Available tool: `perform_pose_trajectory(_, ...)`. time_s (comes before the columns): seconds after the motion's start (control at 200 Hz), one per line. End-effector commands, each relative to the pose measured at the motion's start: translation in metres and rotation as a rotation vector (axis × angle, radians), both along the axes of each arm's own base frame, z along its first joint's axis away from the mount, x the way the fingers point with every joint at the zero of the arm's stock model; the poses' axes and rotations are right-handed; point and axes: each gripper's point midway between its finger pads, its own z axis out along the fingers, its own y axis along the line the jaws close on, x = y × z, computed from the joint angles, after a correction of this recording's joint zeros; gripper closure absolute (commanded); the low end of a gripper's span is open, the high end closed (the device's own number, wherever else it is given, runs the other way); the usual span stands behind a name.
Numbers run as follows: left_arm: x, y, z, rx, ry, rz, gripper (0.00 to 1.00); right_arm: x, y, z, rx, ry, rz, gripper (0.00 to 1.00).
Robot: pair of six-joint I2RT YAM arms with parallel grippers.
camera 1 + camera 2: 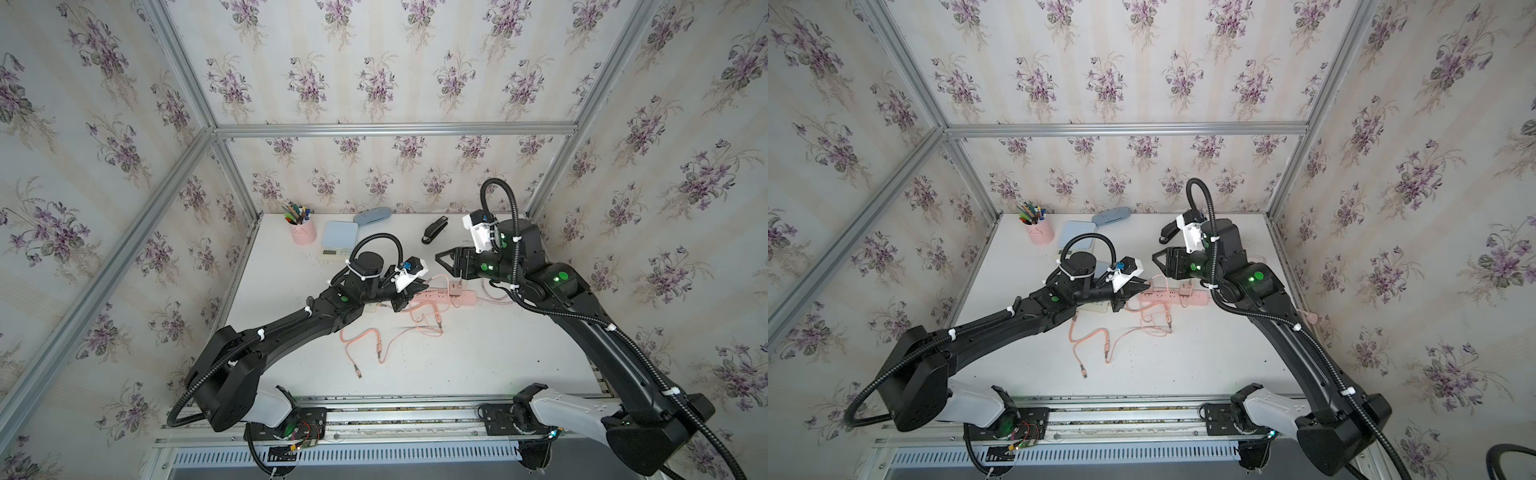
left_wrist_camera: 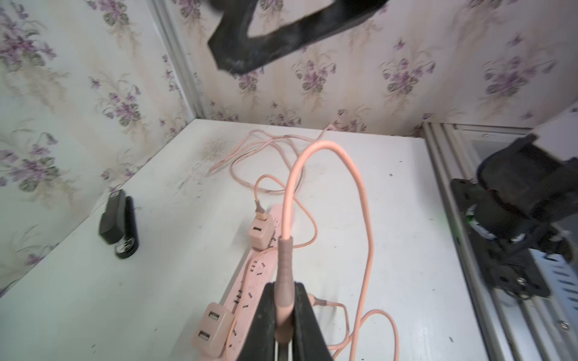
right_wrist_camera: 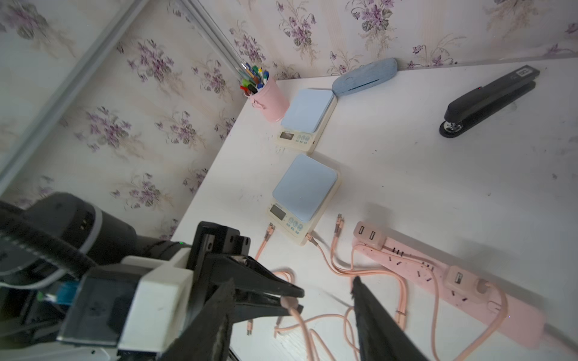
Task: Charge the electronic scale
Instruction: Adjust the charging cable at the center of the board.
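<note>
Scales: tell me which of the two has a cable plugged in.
The scale nearer the pink power strip: a pink cable enters its front corner. The other scale, beside the pen cup, has none.

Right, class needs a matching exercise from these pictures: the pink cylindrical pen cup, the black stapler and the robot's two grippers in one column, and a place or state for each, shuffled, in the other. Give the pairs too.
Column one
1. pink cylindrical pen cup
2. black stapler
3. left gripper
4. right gripper

Column two
A. open, holding nothing
B. stands upright in the back left corner of the table
C. shut on the pink charging cable
D. lies at the back of the table, towards the right

Pairs: 1-B, 2-D, 3-C, 4-A
</note>
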Motion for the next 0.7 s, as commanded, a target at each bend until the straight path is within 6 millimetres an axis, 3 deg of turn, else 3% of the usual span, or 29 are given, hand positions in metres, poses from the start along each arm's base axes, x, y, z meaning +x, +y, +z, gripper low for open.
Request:
perform_pose_trajectory(0.0,0.041,0.023,0.009,0.053,-0.146,0.306,1.0,0.005,0.01,0.014,0.305,0.137,-0.113,0.5)
perform_pose_trajectory(0.065,0.046,0.026,0.009,0.072,-0.164,0.364,1.0,-0.001,0.018,0.007,0.353,0.198,-0.097,0.56)
perform_pose_trajectory(0.205,0.046,0.025,0.009,0.095,-0.19,0.407,1.0,-0.013,0.036,-0.003,0.347,0.25,-0.068,0.55)
perform_pose_trajectory(0.55,0.033,0.017,0.015,0.08,-0.237,0.392,1.0,0.008,0.045,-0.042,0.311,0.361,-0.131,0.5)
perform_pose_trajectory(0.694,0.028,0.016,0.016,0.061,-0.242,0.377,1.0,0.017,0.052,-0.047,0.319,0.365,-0.129,0.61)
